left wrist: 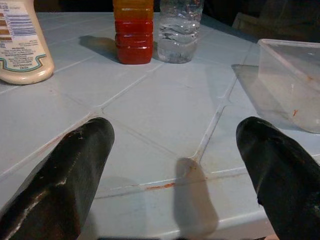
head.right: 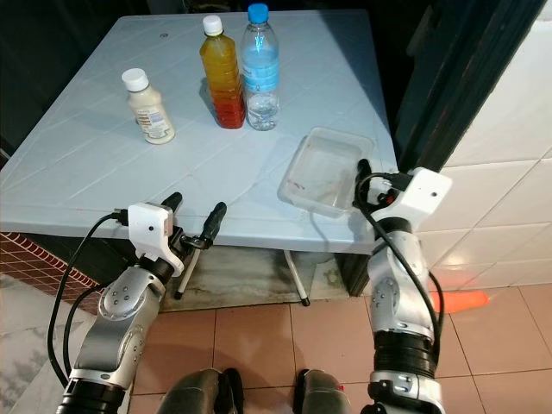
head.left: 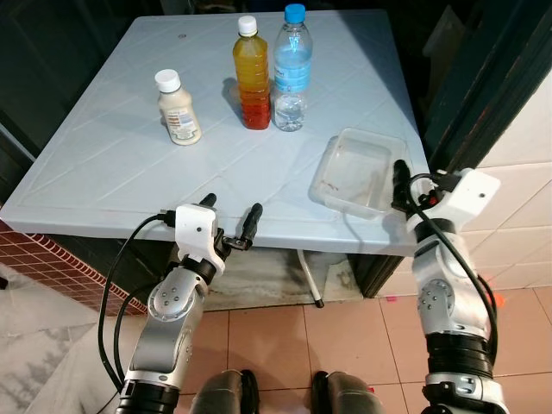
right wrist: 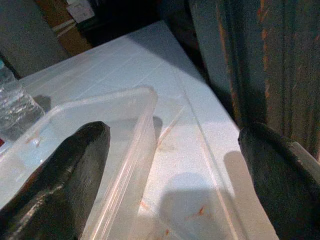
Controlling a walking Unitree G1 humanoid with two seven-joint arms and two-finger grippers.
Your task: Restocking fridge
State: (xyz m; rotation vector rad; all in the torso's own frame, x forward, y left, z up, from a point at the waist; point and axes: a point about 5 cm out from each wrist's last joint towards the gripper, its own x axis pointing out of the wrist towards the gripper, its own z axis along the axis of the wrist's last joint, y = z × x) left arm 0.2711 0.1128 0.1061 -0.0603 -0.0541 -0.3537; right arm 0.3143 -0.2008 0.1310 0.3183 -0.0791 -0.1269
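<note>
**Mara:** Restocking looks barely begun, I'd say. Nothing is held. The left tool (head.left: 231, 216) hovers at the near edge of the counter (head.left: 103, 172), its two black fingers (left wrist: 75, 175) spread wide apart over bare surface. The right tool (right wrist: 175, 170) sits at the near right corner, fingers also apart, one of them just inside the rim of the clear plastic tub (head.left: 358, 168).

**Jon:** So everything is waiting to be carried?

**Mara:** That's my reading. Three bottles stand upright toward the far side: a cream-coloured bottle (head.left: 178, 109) with a white cap nearer the left edge, then an orange-red drink bottle (head.left: 251, 76) and a water bottle (head.left: 291, 69) with a blue cap, those two touching or nearly so, around the middle. The tub lies near the right edge, empty except for some reddish smears. No fridge can be made out, so all of the fetching and placing is left.

**Jon:** And the surface itself?

**Mara:** Pale blue-white plastic, moulded with diagonal grooves, a few rusty stains near the front edge. It looks flat and dry; bottles should stand steadily on it.

**Jon:** The room?

**Mara:** Reddish-tan floor tiles (head.left: 285, 336) underfoot, white wall tiles (head.left: 526, 129) at the right beside a dark doorframe (head.left: 483, 78), and a patch of brick-red small tiles low on the left. Behind the far edge it is dark.
</note>
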